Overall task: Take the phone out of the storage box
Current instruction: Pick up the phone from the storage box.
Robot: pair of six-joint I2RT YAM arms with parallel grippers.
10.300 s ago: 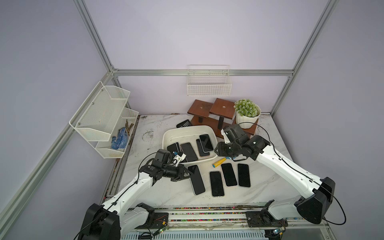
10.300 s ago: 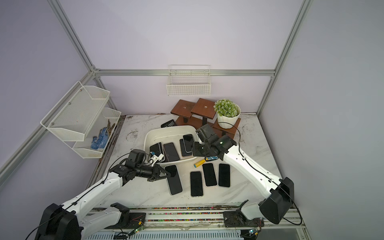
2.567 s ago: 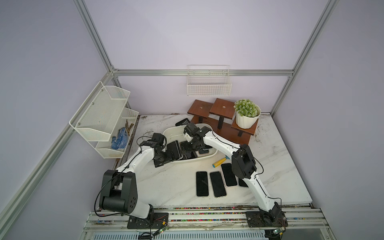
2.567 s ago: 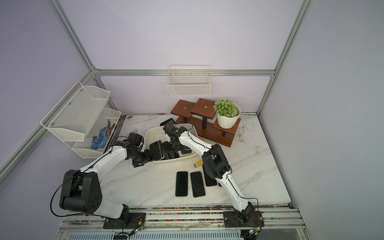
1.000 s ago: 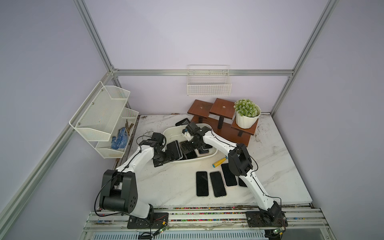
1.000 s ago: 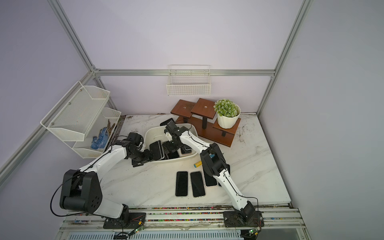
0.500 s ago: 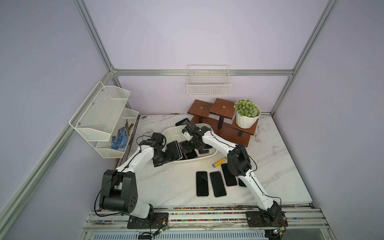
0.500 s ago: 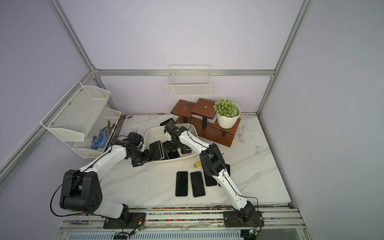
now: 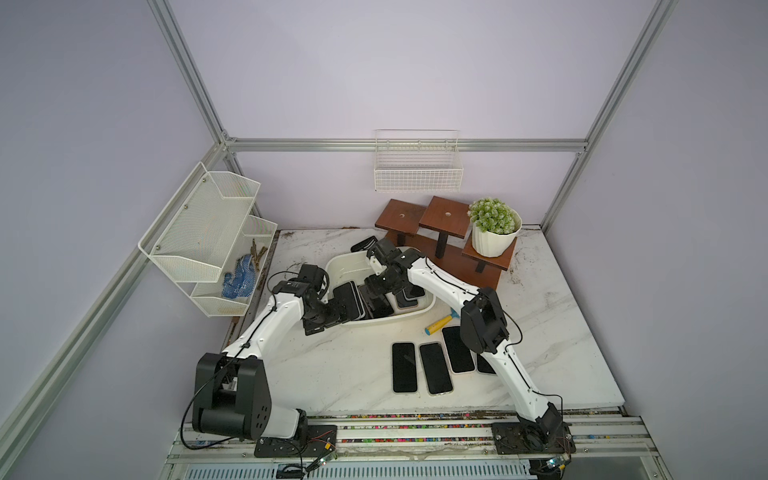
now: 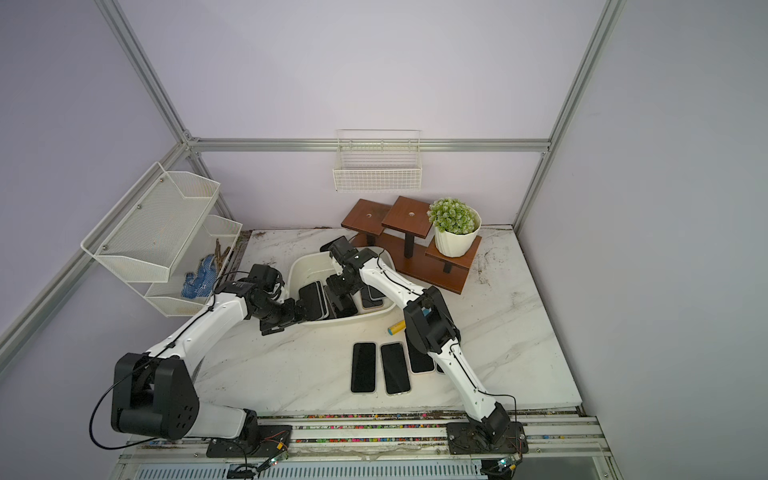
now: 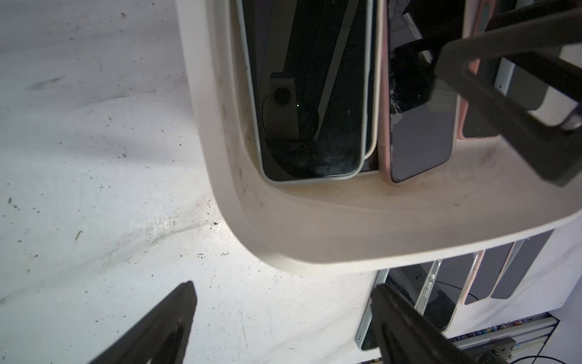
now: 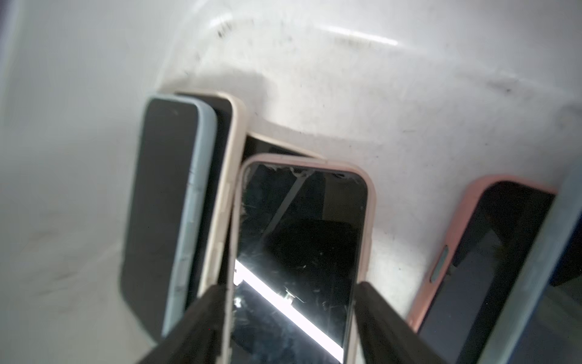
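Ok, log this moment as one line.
stage: grasp attempt in storage box | right gripper: jaws astride cracked-screen phone, grip unconfirmed | left gripper: open, empty, outside storage box corner | cracked-screen phone: inside storage box

The left arm extends from its base toward the near left corner of the storage box, the forearm sloping up to a bent wrist. The left gripper sits just outside that corner, level with the box rim, its jaws spread wide with nothing between them. In the left wrist view both fingers stop short of the box.

The right arm arches over the right side of the box, elbow raised and wrist turned down inside it. The right gripper is inside the box, its fingers set against the two long edges of a cracked phone.
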